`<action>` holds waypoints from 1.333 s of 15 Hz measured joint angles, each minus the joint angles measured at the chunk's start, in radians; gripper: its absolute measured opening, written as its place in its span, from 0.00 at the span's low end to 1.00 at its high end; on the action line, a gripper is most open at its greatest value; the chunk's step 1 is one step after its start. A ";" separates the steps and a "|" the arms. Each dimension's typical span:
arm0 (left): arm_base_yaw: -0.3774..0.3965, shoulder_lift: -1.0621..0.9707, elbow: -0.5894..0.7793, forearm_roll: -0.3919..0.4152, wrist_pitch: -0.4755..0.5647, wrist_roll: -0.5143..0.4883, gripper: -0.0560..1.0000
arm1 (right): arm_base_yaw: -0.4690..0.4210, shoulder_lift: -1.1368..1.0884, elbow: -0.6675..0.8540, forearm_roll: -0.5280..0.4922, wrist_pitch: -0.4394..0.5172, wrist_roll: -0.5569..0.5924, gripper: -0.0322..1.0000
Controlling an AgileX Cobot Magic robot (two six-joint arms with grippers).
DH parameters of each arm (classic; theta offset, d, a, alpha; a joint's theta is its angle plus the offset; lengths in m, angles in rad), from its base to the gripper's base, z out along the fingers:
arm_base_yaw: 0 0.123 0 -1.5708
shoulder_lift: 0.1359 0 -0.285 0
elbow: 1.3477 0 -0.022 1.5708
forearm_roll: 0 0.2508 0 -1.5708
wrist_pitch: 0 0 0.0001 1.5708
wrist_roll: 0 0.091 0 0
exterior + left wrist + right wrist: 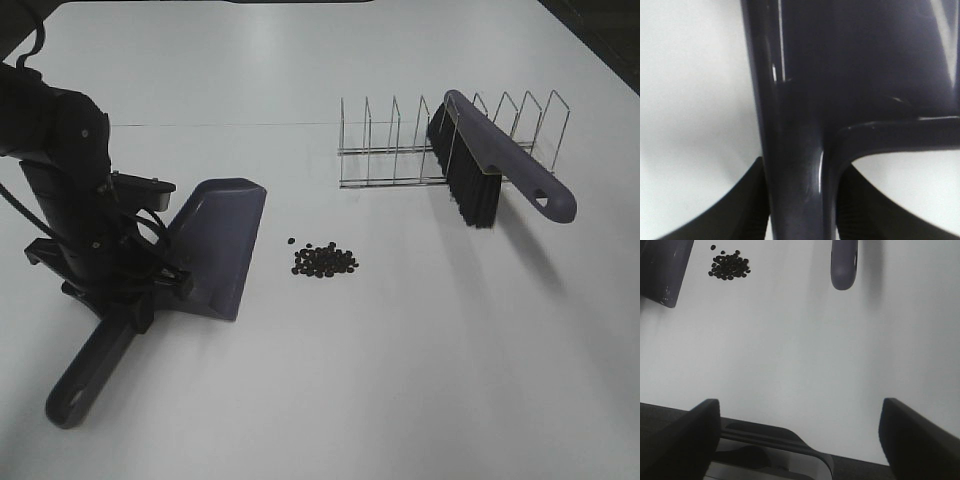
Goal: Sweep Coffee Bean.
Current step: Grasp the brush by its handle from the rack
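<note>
My right gripper [799,407] hangs nearest, by the edge of the white surface [400,380], its fingers spread wide with nothing between them. It is out of the high view, and it is well apart from everything else. On the left, the dustpan [215,245] lies flat on the surface with its long handle [85,380] pointing toward the near edge, a hanging hole at the handle's end. My left gripper [802,210] is pressed tight around that handle just where it joins the pan, one finger on each side. The pan's open lip faces right. Just beyond that lip, near it but not touching, the beans [325,262] sit in one small, tight pile on the bare surface, with a few strays at the pile's left edge. Farther back and to the right stands a wire rack [390,150]. The brush [480,165] leans tilted in it, bristles down between the wires, its handle sticking out toward the right, clear of the rack.
</note>
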 joint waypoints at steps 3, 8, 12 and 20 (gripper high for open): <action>0.000 0.000 0.000 0.000 0.000 0.000 0.36 | 0.000 0.165 -0.134 0.000 0.000 -0.007 0.78; 0.000 0.000 0.000 0.000 0.000 0.000 0.36 | 0.000 0.533 -0.464 0.000 0.001 -0.055 0.78; 0.000 0.000 0.000 0.001 0.000 0.003 0.36 | 0.000 0.775 -0.663 0.000 0.001 -0.101 0.78; 0.000 0.000 0.000 0.002 0.000 0.003 0.36 | 0.000 1.115 -0.934 -0.071 0.000 -0.170 0.78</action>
